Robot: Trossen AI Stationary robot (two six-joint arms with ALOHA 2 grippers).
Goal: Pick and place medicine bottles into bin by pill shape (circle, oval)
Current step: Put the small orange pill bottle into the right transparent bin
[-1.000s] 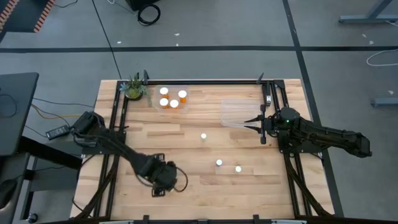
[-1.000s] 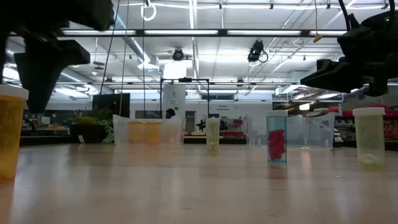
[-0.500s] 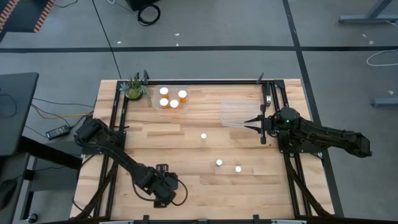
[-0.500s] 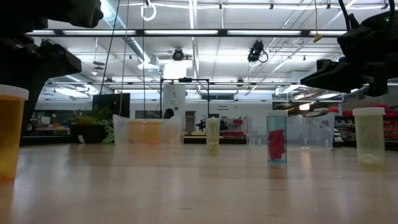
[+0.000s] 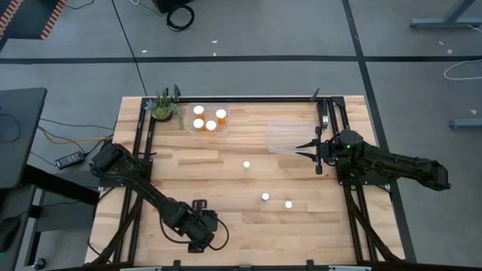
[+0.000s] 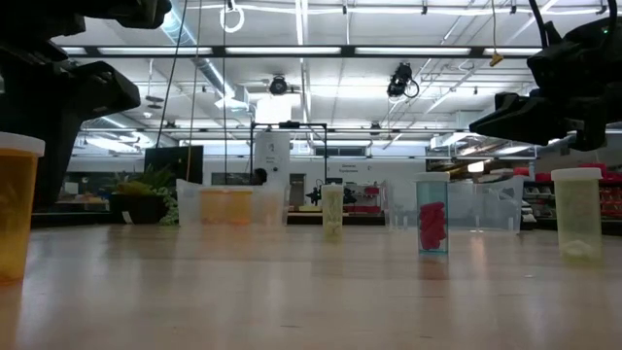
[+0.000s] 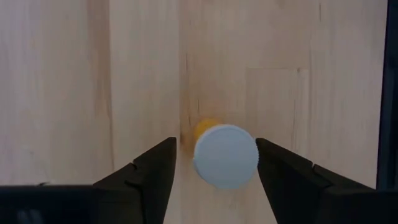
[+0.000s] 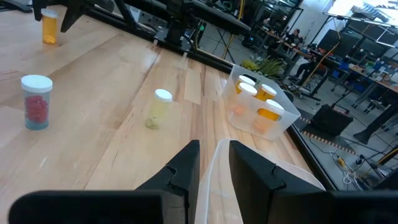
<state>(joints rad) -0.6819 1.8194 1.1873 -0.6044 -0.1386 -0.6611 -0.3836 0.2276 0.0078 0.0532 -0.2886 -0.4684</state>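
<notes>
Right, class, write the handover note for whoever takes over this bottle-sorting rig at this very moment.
Left claw: open, straddling the orange bottle at the table's front left, not gripping it yet.
Right claw: part open above the rim of the clear bin at the right; that bin looks empty.
Done: four bottles stand in the far bin beside the plant.
Left: the orange bottle, plus three loose bottles mid-table, all standing upright.
</notes>
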